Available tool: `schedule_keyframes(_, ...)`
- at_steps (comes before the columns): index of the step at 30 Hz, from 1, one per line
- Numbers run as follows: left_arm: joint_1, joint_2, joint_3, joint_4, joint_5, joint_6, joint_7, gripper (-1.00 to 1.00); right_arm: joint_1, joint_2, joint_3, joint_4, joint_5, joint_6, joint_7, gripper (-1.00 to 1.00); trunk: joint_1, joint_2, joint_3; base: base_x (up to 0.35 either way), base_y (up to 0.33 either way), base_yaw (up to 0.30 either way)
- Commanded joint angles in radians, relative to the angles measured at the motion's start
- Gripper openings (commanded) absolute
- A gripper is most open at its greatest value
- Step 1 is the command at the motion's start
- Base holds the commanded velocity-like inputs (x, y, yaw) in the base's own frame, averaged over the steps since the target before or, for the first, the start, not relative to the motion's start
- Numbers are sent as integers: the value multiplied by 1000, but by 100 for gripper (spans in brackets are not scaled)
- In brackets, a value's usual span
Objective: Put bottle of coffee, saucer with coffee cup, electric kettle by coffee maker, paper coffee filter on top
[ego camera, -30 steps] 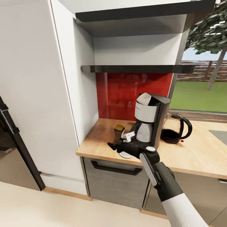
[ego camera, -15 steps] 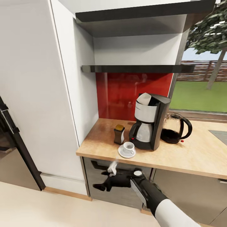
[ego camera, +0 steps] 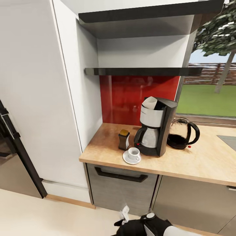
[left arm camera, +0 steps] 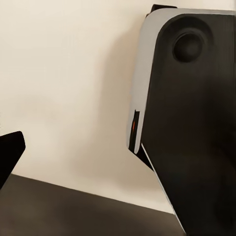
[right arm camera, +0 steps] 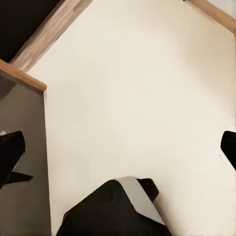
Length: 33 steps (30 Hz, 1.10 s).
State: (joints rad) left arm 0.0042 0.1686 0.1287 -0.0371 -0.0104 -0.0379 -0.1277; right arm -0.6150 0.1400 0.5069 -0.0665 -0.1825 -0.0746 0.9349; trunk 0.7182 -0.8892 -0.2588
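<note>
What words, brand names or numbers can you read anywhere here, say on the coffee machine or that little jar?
None: no readable text shows in any view.
coffee maker: the brand mark is too small to read.
bottle of coffee: dark, with a yellowish cap; any label is too small to read.
electric kettle: only a small red spot at its base, no lettering.
coffee cup and saucer: plain white.

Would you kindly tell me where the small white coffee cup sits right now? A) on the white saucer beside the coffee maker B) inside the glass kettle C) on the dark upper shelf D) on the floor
A: the small white coffee cup rests on the round white saucer, left of the black-and-silver coffee maker.
</note>
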Motion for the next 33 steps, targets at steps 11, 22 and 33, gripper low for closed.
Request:
schedule_keyframes(11,0,-1,8,-3,-42,-2,-4,100,195,-171,4,43,-9,-30,-287,100,0,-1,-1,0,0,0)
schedule_keyframes(22,-1,-1,8,-4,-46,-3,-4,100,313,-196,1,43,-172,177,-777,100,0,-1,-1,0,0,0)
schedule_keyframes(33,-1,-1,8,-4,-47,-3,-4,100,329,-197,1,42,-252,197,-780,100,0,-1,-1,0,0,0)
